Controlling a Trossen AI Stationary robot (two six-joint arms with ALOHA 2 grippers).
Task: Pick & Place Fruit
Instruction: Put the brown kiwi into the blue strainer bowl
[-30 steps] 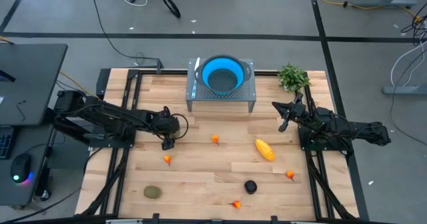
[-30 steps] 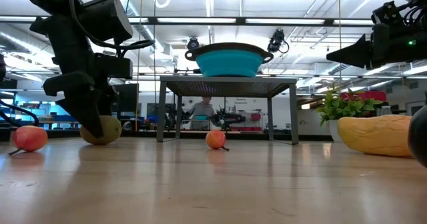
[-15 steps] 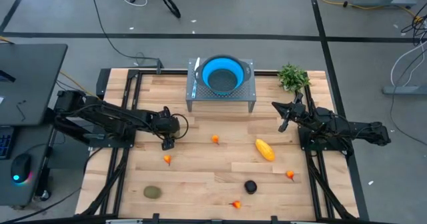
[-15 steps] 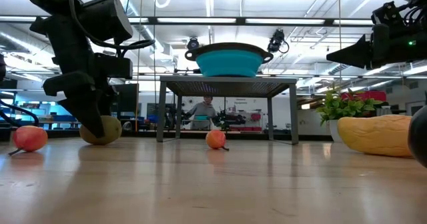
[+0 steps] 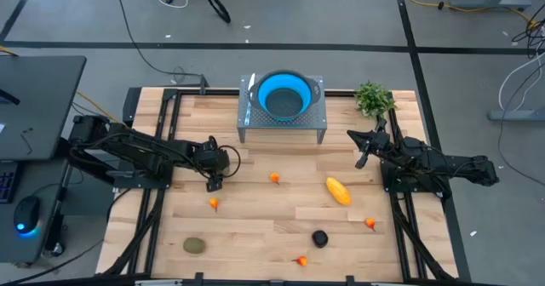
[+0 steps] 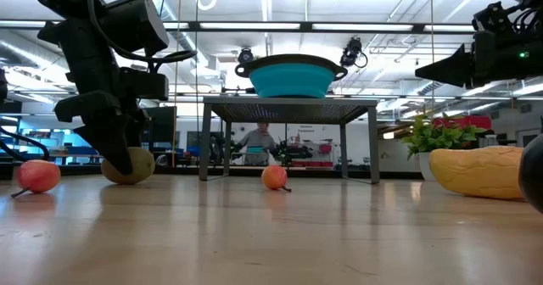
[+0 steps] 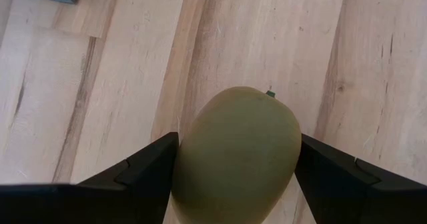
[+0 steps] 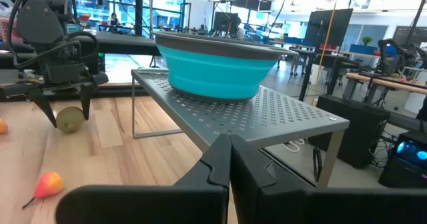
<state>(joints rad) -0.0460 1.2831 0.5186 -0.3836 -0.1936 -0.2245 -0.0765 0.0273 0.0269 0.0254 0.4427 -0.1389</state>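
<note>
My left gripper (image 7: 230, 174) is at the table's left middle (image 5: 214, 183), shut on a dull olive-green oval fruit (image 7: 233, 154) that sits on the wood (image 6: 131, 164). A second olive-green fruit (image 5: 195, 245) lies near the front left, a yellow oblong one (image 5: 338, 191) right of centre and a black round one (image 5: 319, 238) near the front. Several tiny orange-red fruits lie about, one at the centre (image 5: 275, 178). My right gripper (image 8: 230, 151) waits shut and level at the right (image 5: 353, 135), holding nothing. My left gripper pinches the olive-green fruit between its two fingers, one on each of its long sides (image 7: 183, 164). The fingers slant down onto it from the table's left. The fruit's underside rests on the table (image 6: 129, 180).
A blue bowl (image 5: 282, 97) stands on a grey perforated stand (image 5: 255, 124) at the far middle. A leafy green plant (image 5: 373, 97) stands at the far right. Bare wood lies between the stand and the scattered fruits.
</note>
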